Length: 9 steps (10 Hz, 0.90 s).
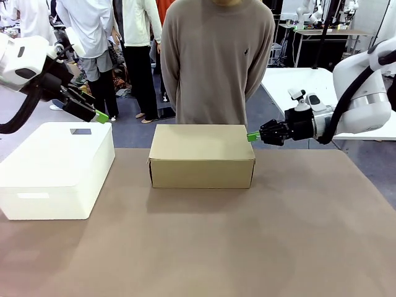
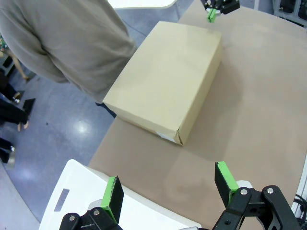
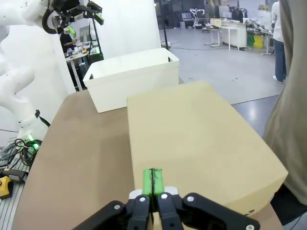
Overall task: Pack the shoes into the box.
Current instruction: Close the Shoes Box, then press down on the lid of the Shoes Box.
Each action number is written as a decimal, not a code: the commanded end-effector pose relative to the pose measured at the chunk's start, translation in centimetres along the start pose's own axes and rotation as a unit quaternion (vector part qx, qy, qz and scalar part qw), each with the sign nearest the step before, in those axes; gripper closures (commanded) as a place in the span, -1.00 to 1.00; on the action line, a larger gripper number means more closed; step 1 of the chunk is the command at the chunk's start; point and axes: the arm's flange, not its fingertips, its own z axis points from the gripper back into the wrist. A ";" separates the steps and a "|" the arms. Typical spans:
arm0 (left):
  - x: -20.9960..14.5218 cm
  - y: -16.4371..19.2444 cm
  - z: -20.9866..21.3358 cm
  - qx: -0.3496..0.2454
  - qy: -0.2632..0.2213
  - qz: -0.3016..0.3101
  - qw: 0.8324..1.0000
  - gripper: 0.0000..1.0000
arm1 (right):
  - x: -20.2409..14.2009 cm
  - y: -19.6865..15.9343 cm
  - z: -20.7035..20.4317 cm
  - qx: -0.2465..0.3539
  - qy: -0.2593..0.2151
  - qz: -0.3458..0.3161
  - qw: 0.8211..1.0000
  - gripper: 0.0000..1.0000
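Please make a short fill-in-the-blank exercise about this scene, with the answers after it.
1. The lid of the brown box is ___.
2. The right gripper has its jaws ___.
3. The left gripper hangs above the ___ bin.
4. A person stands ___ the brown box.

Answers: closed; shut; white; behind

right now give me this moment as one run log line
box: lid closed, mid table | right gripper: shut, tips at box's top edge | left gripper: open, above white bin | person: standing behind box
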 end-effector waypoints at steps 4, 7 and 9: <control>0.0 0.0 -0.1 -0.002 -0.007 0.001 1.000 -1.00 | 0.0 0.0 0.0 0.000 0.000 0.000 1.000 1.00; 0.0 0.0 -0.1 -0.002 -0.007 0.001 1.000 -1.00 | 0.0 0.0 0.0 0.000 0.000 0.000 1.000 1.00; 0.0 0.0 -0.1 -0.002 -0.007 0.001 1.000 -1.00 | 0.0 0.0 0.0 0.000 0.000 0.000 1.000 1.00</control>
